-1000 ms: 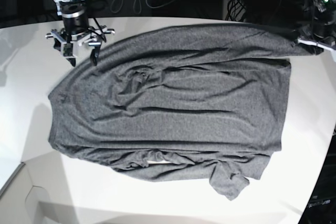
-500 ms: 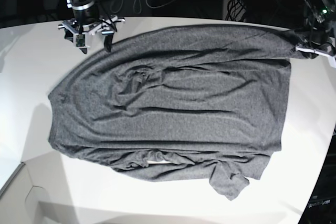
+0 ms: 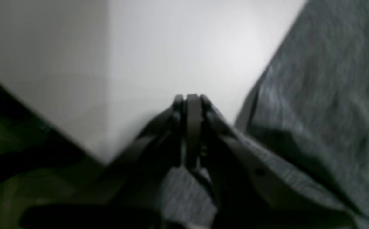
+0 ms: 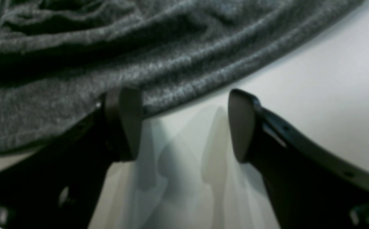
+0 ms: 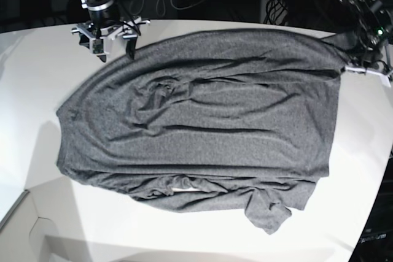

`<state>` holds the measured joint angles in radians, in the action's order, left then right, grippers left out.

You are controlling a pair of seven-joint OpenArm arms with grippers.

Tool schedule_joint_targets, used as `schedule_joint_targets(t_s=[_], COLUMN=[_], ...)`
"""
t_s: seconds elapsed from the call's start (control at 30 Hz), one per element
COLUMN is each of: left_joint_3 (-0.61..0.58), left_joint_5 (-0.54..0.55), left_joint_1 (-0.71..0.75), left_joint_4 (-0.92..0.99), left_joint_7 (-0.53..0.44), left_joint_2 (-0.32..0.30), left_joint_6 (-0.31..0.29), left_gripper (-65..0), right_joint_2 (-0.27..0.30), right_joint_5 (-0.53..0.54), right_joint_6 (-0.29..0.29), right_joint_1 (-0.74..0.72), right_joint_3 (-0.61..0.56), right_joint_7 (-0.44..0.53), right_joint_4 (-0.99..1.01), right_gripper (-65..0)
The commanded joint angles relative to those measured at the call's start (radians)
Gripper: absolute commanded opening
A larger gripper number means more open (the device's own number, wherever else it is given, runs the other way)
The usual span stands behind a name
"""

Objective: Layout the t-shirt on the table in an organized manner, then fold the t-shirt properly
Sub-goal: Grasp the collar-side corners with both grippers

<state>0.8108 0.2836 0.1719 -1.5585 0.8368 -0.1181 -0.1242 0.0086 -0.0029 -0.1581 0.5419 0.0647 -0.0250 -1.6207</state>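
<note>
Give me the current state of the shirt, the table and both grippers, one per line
t-shirt: spread across the table, wrinkled, far corner pinched.
table: white, mostly covered by the shirt.
left gripper: shut on the shirt's corner.
right gripper: open, empty, at the shirt's edge.

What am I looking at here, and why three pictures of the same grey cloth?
It is a robot with two arms, filmed by three cameras. One looks down over the white table, where a grey t-shirt lies spread out. The other two sit on the wrists, just behind each claw. The right gripper hangs open above the shirt's edge, holding nothing; overhead it shows at top left. The left gripper is pinched shut with shirt fabric bunched at it, at the far corner, so it seems to hold the shirt.
</note>
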Motion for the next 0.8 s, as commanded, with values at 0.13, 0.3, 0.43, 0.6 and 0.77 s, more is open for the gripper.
schedule_joint_targets(t_s=[0.13,0.3,0.43,0.6,0.77], left_joint_3=[0.003,0.003,0.003,0.012,0.055], left_joint_5=[0.007,0.007,0.007,0.013,0.015], left_joint_1=[-0.045,-0.041,-0.038,-0.035,0.071], left_joint_4=[0.007,0.0,0.005,-0.02,-0.139], left_joint_7=[-0.017,-0.014,-0.017,-0.007,-0.007], left_joint_2=[-0.036,-0.038,-0.038,-0.036,-0.002], left_joint_6=[-0.001,-0.001,-0.001,-0.001,-0.002], left_gripper=[-64.6,-64.0,-50.5,-34.3,-32.9], right_joint_2=[0.0,0.0,0.0,0.0,0.0], right_joint_5=[0.004,0.004,0.004,0.004,0.004], right_joint_6=[0.002,0.002,0.002,0.002,0.002], right_joint_1=[0.005,0.005,0.005,0.005,0.005], right_joint_3=[0.001,0.001,0.001,0.001,0.001], right_joint_7=[0.027,0.027,0.029,0.03,0.033], right_joint_4=[-0.014,-0.017,-0.019,-0.02,-0.02], right_gripper=[-22.1,-22.1,-22.1,-22.1,-22.1])
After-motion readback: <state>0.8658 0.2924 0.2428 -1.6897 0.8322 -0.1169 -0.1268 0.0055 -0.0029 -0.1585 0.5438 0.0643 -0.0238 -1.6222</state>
